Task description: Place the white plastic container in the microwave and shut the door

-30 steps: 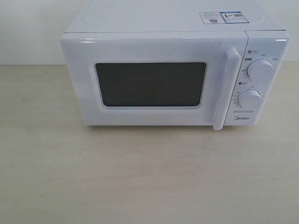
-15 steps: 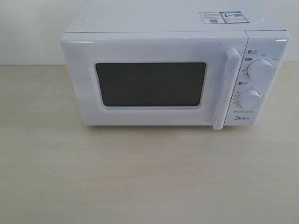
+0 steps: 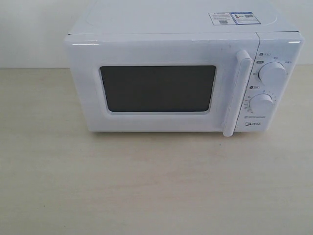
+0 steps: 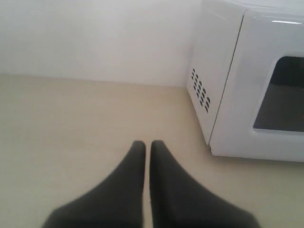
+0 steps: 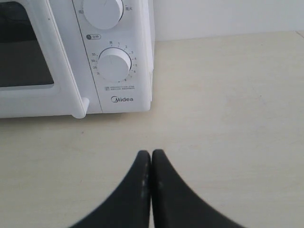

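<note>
Exterior view: microwave (image 3: 161, 49) front-on, handle (image 3: 235, 93) upright; left gripper (image 4: 147, 144), right gripper (image 5: 150, 153) seemingly closed.

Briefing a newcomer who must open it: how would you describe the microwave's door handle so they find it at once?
On the pale table stands a white microwave. On its door, between the dark window and two dials, is the handle. Unlike those round knobs, it is a long, upright white bar.

Light: bright, even, soft.
Glare: small streaks on the microwave (image 3: 171, 49), top front edge.
Shadow: thin, beneath it.
Focus: wrist views soft.
</note>
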